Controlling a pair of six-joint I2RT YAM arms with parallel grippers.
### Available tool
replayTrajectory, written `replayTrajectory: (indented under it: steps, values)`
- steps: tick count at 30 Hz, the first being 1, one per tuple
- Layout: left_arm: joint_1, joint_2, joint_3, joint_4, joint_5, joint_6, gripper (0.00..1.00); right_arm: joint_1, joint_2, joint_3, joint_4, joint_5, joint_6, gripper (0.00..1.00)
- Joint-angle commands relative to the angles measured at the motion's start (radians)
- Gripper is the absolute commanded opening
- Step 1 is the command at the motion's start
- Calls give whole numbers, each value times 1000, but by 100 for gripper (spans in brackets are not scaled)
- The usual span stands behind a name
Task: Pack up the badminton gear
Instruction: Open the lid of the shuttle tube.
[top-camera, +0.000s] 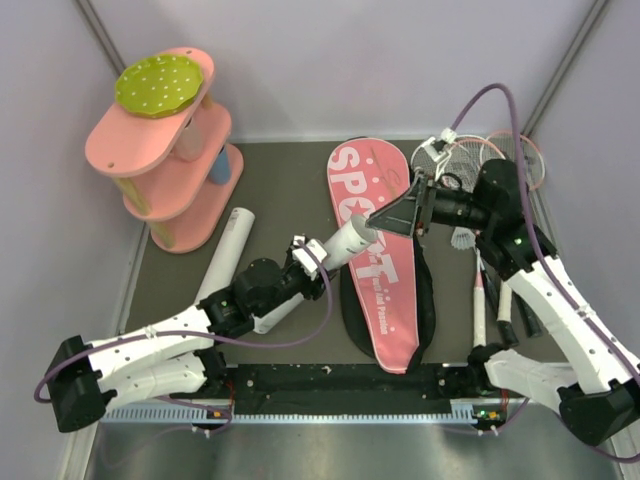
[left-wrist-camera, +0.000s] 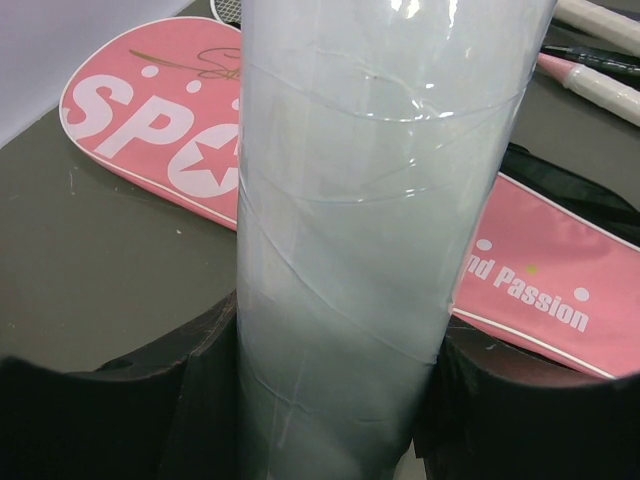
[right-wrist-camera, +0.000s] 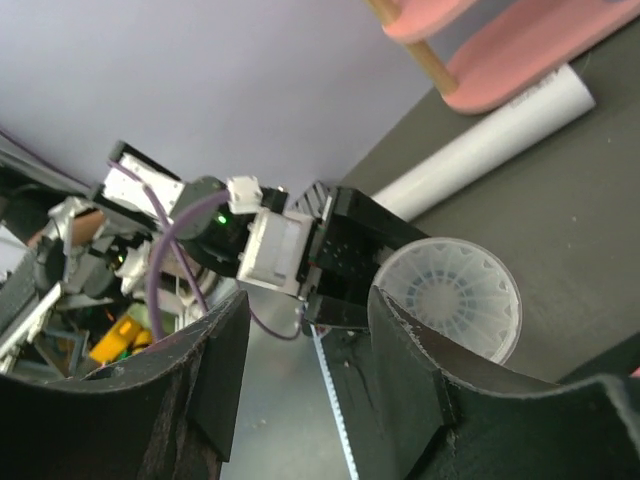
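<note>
My left gripper (top-camera: 300, 258) is shut on a long white tube (top-camera: 345, 243) and holds it tilted over the pink "SPORT" bag (top-camera: 385, 285). In the left wrist view the tube (left-wrist-camera: 380, 200) is clamped between both fingers (left-wrist-camera: 200, 400), with the bag (left-wrist-camera: 140, 120) behind it. My right gripper (top-camera: 397, 214) is open and empty at the tube's open end. In the right wrist view that end (right-wrist-camera: 450, 300) shows white shuttlecock feathers inside, beside my right finger (right-wrist-camera: 410, 360). The rackets (top-camera: 490, 160) lie at the far right. A loose shuttlecock (top-camera: 463, 238) lies beside them.
A second white tube (top-camera: 228, 250) lies on the mat left of my left arm and also shows in the right wrist view (right-wrist-camera: 490, 145). The pink tiered shelf (top-camera: 165, 170) with a green dotted disc stands at the back left. Racket handles (top-camera: 480, 300) lie right of the bag.
</note>
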Motion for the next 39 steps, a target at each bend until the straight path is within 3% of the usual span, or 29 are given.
replayTrajectory:
  steps: [1, 10, 13, 14, 16, 22, 25, 27, 28, 31, 35, 39]
  values:
    - [2, 13, -11, 11, 28, -38, 20, 49, 47, 41, -119, 30, -156, 50]
    - [2, 21, -10, 17, 30, -44, 20, 129, 50, 7, -141, 58, -196, 40]
    - [2, 30, -4, 22, 34, -44, 20, 158, 46, -7, -144, 90, -194, 27]
    - [2, 32, -2, 23, 36, -46, 20, 161, 41, -19, -146, 103, -190, 14]
    - [2, 36, -1, 26, 37, -47, 20, 161, 34, -28, -144, 122, -187, 1]
    - [2, 38, 1, 22, 42, -52, 19, 161, -6, -39, -143, 195, -176, 0]
    - [2, 33, -2, 11, 37, -50, 18, 158, 4, -22, -114, 147, -96, 0]
    - [2, 27, -4, 5, 34, -49, 18, 117, -2, -51, -10, 20, 76, 0]
    - [2, 24, -8, 3, 34, -52, 18, 91, -11, -79, 182, -14, 249, 0]
    - [2, 15, -22, 6, 30, -55, 17, -3, -25, -165, 478, -120, 526, 0]
    - [2, 7, -27, 8, 30, -56, 17, -60, -35, -209, 641, -144, 675, 0]
    - [2, 4, -28, 8, 28, -55, 16, -83, -32, -222, 648, -135, 680, 0]
